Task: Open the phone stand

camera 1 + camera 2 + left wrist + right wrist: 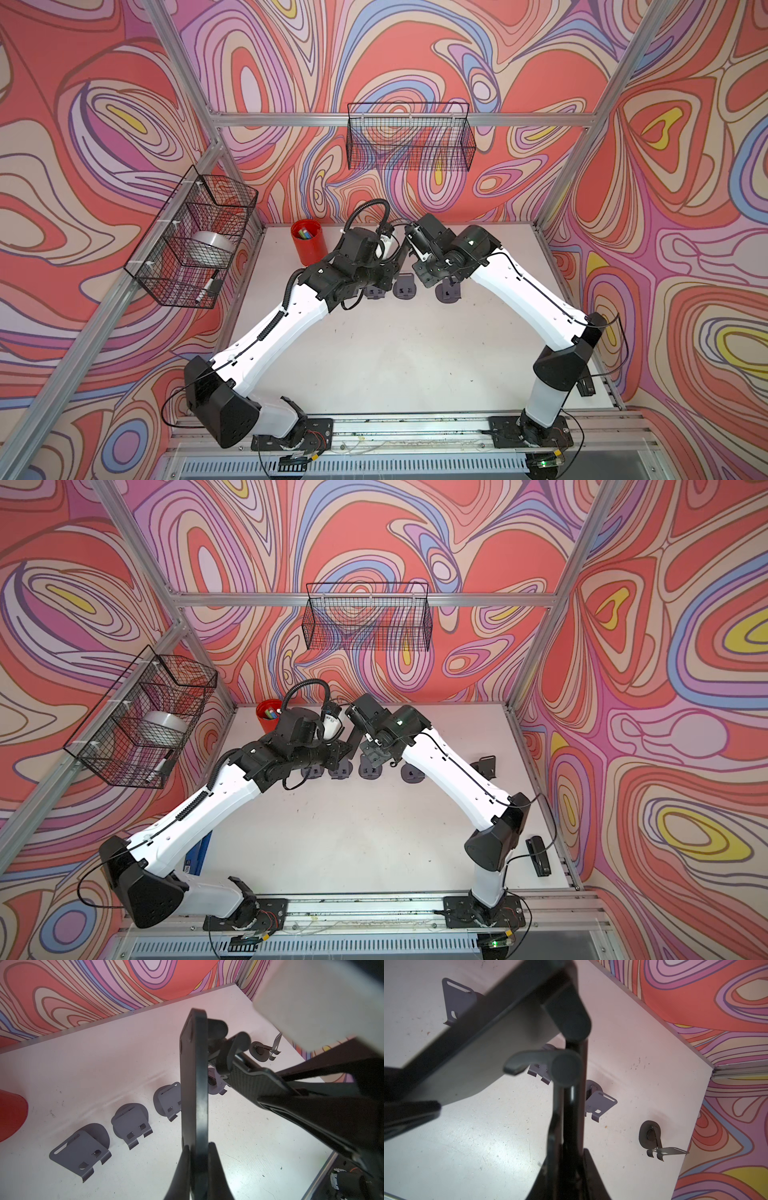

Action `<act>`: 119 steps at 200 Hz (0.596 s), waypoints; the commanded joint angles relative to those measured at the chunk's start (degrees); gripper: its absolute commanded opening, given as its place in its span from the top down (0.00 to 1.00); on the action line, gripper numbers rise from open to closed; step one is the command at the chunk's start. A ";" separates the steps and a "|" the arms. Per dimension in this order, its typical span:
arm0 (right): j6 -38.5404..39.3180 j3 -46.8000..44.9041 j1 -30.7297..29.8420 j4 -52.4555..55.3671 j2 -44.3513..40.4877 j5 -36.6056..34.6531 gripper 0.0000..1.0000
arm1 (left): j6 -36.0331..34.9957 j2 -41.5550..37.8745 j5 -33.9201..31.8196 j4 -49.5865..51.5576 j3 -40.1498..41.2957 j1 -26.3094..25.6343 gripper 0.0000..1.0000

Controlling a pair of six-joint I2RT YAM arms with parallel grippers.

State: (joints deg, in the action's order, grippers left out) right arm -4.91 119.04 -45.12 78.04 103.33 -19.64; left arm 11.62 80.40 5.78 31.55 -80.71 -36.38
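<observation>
The table (395, 357) is a pale white board, scuffed and speckled. It is boxed in by an aluminium frame (415, 120) and by walls (415, 50) printed with swirling bands of red, pink, lilac and yellow. A red cup (309, 247) with coloured pens inside stands at the back of the table.

Left of the red cup and higher up, a side basket (195, 237) of black wire hangs on the frame. It holds a pale roll of tape (210, 245) and a marker pen (208, 289). Above the cup and to its right, a back basket (409, 139) of the same wire hangs on the rear rail.

Right of the red cup and a little nearer the robot, a row of grey stands (129, 1124) sits on the table and runs away from the cup. A darker stand (651, 1134) ends the row on the side farthest from the cup. Well away from the cup, by the table's right edge, lies a black stapler (538, 856).

The phone stand (194, 1084) is black and is held in the air just right of the red cup, above that row. In both top views, it and the two arms hide part of the row. The left tool (198, 1147) is closed tight on one end of the stand's flat plate, which the left wrist view shows edge-on. The right tool (571, 1147) is pinched around the slim pole near the hinge knob, and the plate angles away from the pole.
</observation>
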 commanded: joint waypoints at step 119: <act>4.67 5.15 -1.09 1.91 -2.10 7.51 1.00 | 0.47 4.95 3.16 0.76 -2.00 1.22 0.76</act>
State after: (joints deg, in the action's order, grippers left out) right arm -1.52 122.21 -45.15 80.90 103.33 -16.62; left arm 11.97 83.88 10.70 31.68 -81.89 -35.66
